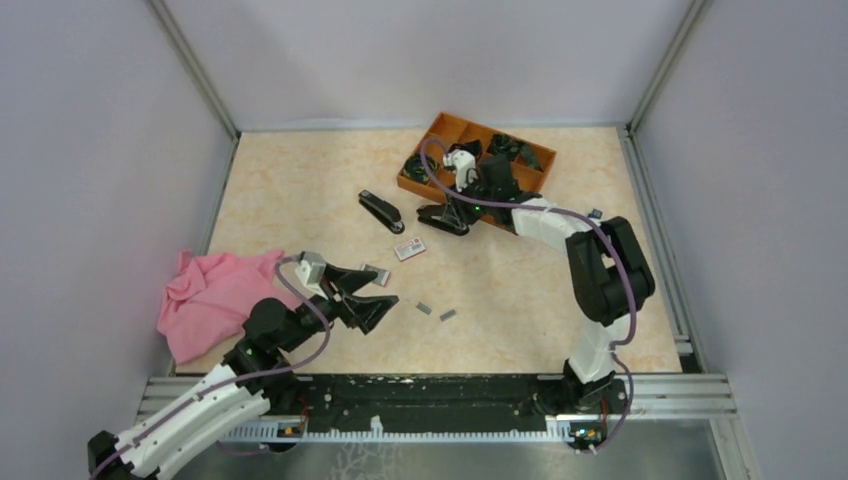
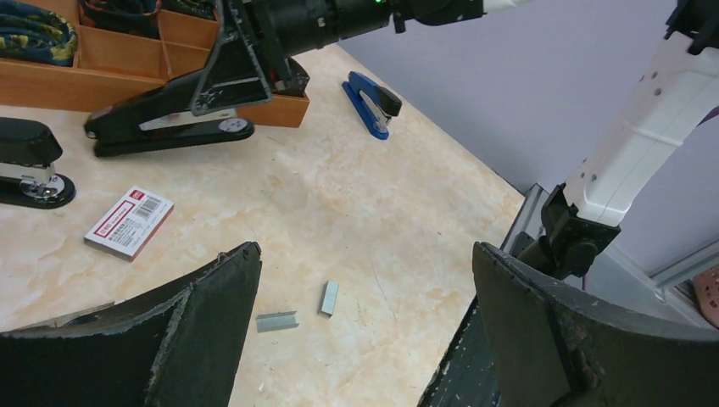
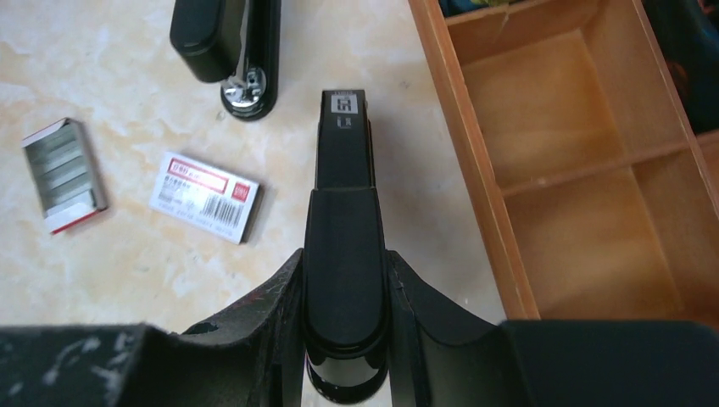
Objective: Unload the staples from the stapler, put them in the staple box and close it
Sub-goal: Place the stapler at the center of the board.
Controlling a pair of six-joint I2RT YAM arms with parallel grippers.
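My right gripper [image 3: 343, 284] is shut on the front of a long black stapler [image 3: 342, 203], which lies flat on the table beside the orange tray; the top view shows the same stapler [image 1: 444, 216] and gripper [image 1: 462, 205]. Two short silvery strips of staples [image 2: 277, 320] [image 2: 329, 298] lie loose on the table, and they also show from above [image 1: 424, 308] [image 1: 447, 315]. My left gripper [image 2: 366, 254] hovers over them, open wide with nothing between its fingers. It sits just left of the staples in the top view [image 1: 388, 290].
A second black stapler [image 1: 381, 211] lies left of the held one. A white-and-red box [image 1: 409, 249] and an open box of staple blocks [image 3: 64, 174] lie nearby. The orange divided tray [image 1: 440, 128] stands at the back, with a blue stapler [image 2: 370, 102] beside it. A pink cloth [image 1: 210, 300] lies at the left.
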